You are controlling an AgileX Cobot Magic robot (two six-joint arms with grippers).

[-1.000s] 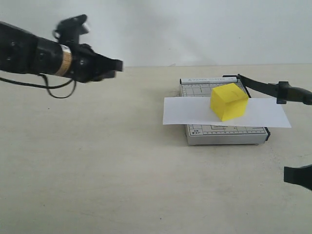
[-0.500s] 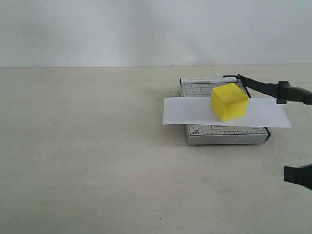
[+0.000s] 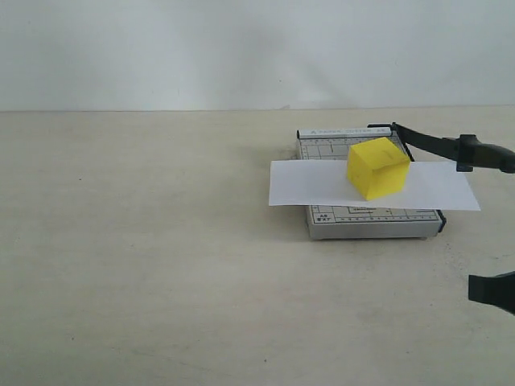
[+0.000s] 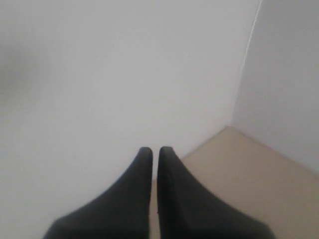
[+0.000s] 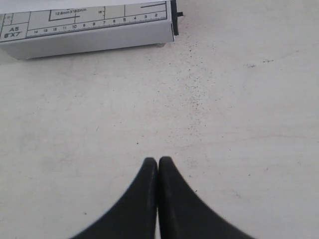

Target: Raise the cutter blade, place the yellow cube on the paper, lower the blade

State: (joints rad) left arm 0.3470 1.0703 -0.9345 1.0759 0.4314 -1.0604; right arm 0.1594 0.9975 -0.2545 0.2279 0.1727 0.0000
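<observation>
Exterior view shows the cube [image 3: 378, 167] sitting on the paper [image 3: 306, 183], which lies across the base [image 3: 374, 221], while the blade [image 3: 451, 147] slants up from its hinge toward the right, so raising and placing look done and lowering is the step in hand. That calls for the right gripper [image 5: 158, 162] to climb to the blade's far end and press it down without nudging the cube. The wrist views show the jaws: the right pair is closed on nothing, low over the table [image 5: 239, 124] near the base's front corner; the left gripper [image 4: 155, 151], absent from the exterior view, is closed and empty too, facing a bare wall [image 4: 99, 74].
</observation>
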